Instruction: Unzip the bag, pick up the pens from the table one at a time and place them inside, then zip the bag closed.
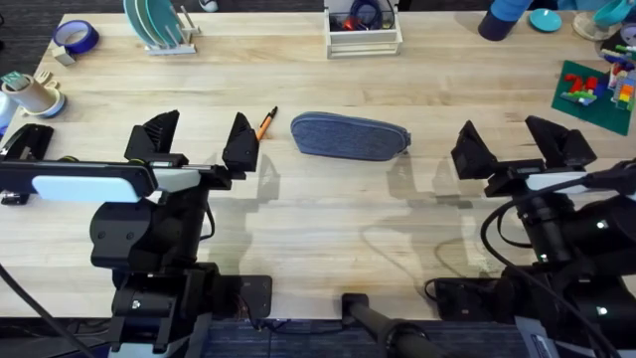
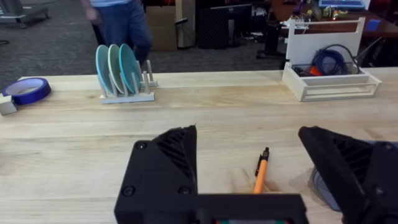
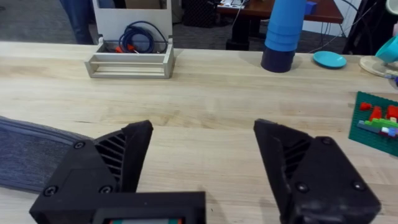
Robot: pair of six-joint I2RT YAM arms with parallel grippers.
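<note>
One orange pen (image 1: pixel 265 123) is showing on the surface (image 1: pixel 328 219), lying tilted just beside the left end of the bag (image 1: pixel 350 136), its lower part hidden behind the left hand (image 1: pixel 198 141). That blue-grey bag is lying lengthwise near the middle. The left hand is hovering spread wide and gripping nothing, the pen between its fingers in the wrist view. The right hand (image 1: pixel 518 146) is hanging equally wide and empty, near the bag's right end.
</note>
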